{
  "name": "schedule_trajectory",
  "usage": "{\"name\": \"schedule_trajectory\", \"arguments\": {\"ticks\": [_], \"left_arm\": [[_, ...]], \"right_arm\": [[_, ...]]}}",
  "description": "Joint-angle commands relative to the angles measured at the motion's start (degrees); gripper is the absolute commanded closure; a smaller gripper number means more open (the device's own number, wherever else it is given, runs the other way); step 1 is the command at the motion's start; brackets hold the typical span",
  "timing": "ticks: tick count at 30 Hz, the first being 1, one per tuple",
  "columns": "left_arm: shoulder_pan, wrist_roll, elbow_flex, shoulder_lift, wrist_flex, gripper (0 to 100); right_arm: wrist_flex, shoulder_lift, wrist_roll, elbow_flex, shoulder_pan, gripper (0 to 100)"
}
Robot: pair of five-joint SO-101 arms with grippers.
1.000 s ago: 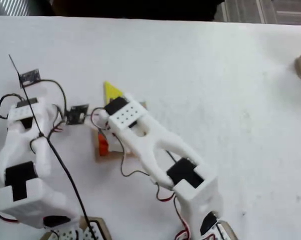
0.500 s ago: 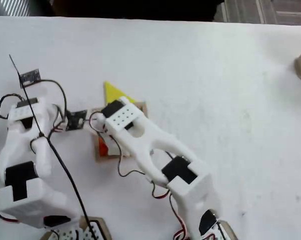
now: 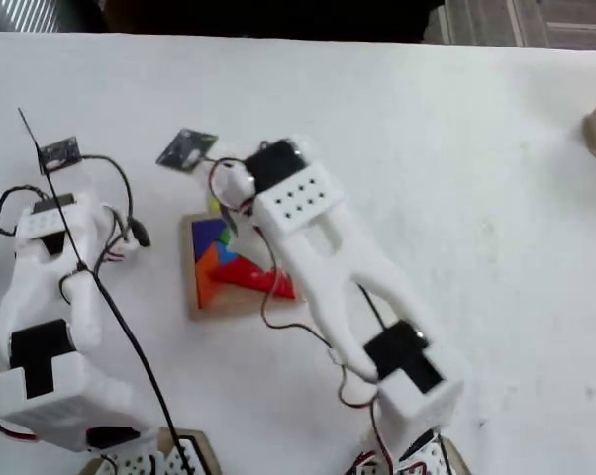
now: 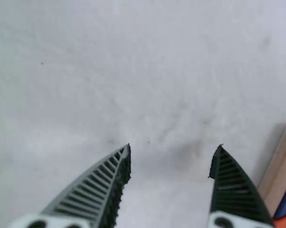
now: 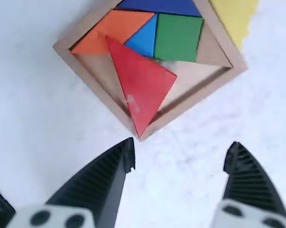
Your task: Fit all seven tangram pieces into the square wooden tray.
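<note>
Your right gripper (image 5: 182, 145): jaws spread, empty, over white table (image 5: 29, 118); left gripper (image 4: 173, 147) likewise; red wooden triangle (image 5: 140, 88) askew across square wooden tray (image 5: 200, 92) rim; yellow piece (image 5: 233, 16) outside; nudge carelessly, you may shift tray.

Noted: the white plastic left arm (image 3: 43, 287) sits folded close to its base, wrist tipped downward. The black ribbed left pincer (image 4: 174, 148) is spread, with nothing between its fingertips. The white plastic right arm (image 3: 323, 252) is stretched forward, angled across toward the left one. The black ribbed right pincer (image 5: 182, 142) is also spread wide and grips nothing.
</note>
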Motion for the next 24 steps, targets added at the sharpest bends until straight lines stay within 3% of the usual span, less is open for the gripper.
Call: {"name": "schedule_trajectory", "arguments": {"ticks": [1, 5, 8, 10, 14, 19, 24], "left_arm": [[-0.13, 0.44, -3.08, -0.4, -1.05, 73], [-0.13, 0.44, -3.08, -0.4, -1.05, 73], [0.75, 0.35, -2.99, -0.4, -1.05, 73], [1.1, 0.26, -2.9, -0.4, -1.05, 73], [1.27, 0.26, -3.08, -0.4, -0.7, 73], [1.8, 0.35, -4.13, -0.75, 2.37, 74], [4.35, 0.26, -4.92, -0.75, 2.46, 94]], "right_arm": [[0.92, -14.37, -1.67, 7.03, 2.07, 70.7], [-1.01, -24.48, -2.2, 18.9, 3.56, 70.8], [-10.07, -27.82, -7.56, 31.12, 4.97, 71.6], [-18.33, -27.91, -11.34, 38.86, 6.11, 76.7], [-31.6, -29.14, -16.44, 48.88, 10.68, 97.8], [-42.59, -33.71, -22.59, 57.58, 23.08, 98.6], [-53.58, -35.03, -17.76, 68.75, 27.91, 98.1]]}}
